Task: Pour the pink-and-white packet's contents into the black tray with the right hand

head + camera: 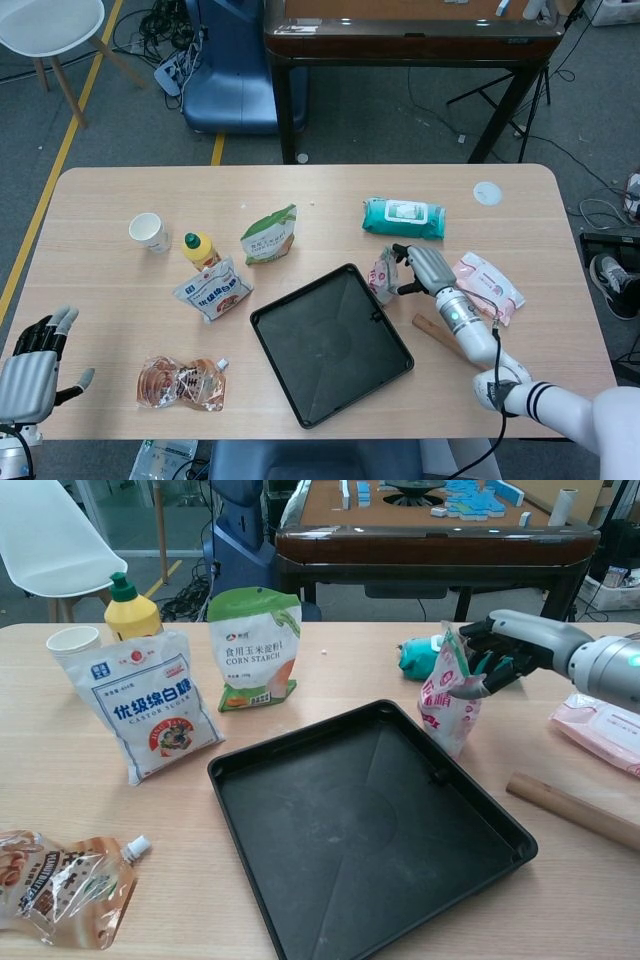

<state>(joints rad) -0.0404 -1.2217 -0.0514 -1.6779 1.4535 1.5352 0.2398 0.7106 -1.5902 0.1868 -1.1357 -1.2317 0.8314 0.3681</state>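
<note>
My right robot hand [505, 652] has its dark fingers curled around the top of the packet [446, 695], pinching the crinkled pink-and-white film near its upper edge. The packet stands upright, leaning a little, its base on the worktop [100, 215] just beside the tray's far right edge. The tray [370, 830] is a black square with rounded corners and a raised rim, matte and dusty inside, set at an angle to the worktop's edges.

To the right of the tray lies a wooden rod [570, 808], and beyond it a flat pink wipes pack [600, 730]. A teal wipes pack [403, 217] lies just behind my hand.

On the far left stand a soft green-and-white starch pouch [254, 648], a white sugar bag [140, 702], a yellow squeeze bottle [130, 610] with a green cap, and a paper cup [74, 642]. A crumpled spouted pouch [62, 892] lies at the near left.

My left robot hand [32, 362] hovers over the near left corner of the pale wood-grain worktop, fingers spread, holding nothing. Bare worktop shows between tray and sugar bag.
</note>
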